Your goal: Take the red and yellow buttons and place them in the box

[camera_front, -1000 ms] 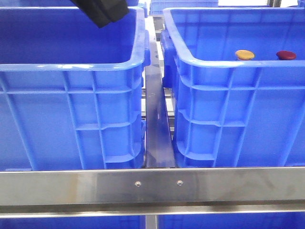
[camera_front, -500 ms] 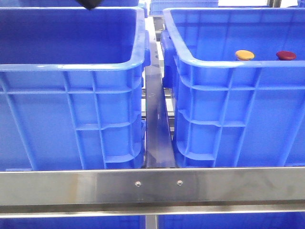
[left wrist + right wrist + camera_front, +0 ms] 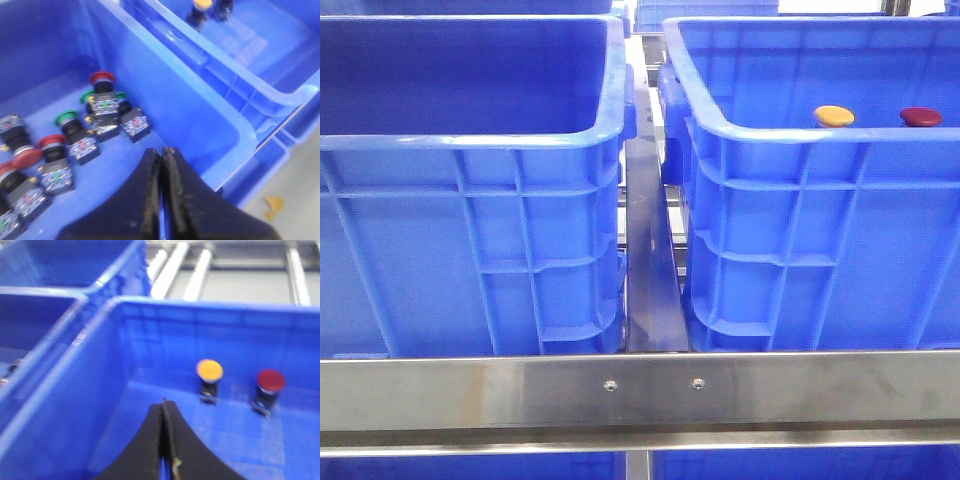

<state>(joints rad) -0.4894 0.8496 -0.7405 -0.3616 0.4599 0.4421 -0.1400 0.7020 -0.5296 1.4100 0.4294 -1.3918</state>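
Your left gripper (image 3: 161, 165) has its two fingers pressed together with nothing between them, and your right gripper (image 3: 163, 412) is the same: closed tight and empty.

Now look at the task. In the right wrist view, the yellow button (image 3: 209, 370) and the red button (image 3: 270, 380) stand upright side by side, a little apart, on the floor of the right-hand blue box (image 3: 125, 315). In the front view you see only their caps, yellow (image 3: 834, 115) and red (image 3: 920, 117), just above the near rim of this box (image 3: 800, 135). If this is the target box, I judge that the placing is done for both colours and little is left, maybe only to bring the arms back.

The left crate (image 3: 165, 95) holds the supply: several buttons with red and green caps (image 3: 102, 102) lie in a group on its floor, seen in the left wrist view. You cannot tell from these pictures whether more of them must go over.

For the pose: the left arm hangs above the supply crate, near its corner, looking down at the group. The right arm hangs over the right box, pointing toward the two placed buttons but well apart from them. Neither arm shows in the front view.
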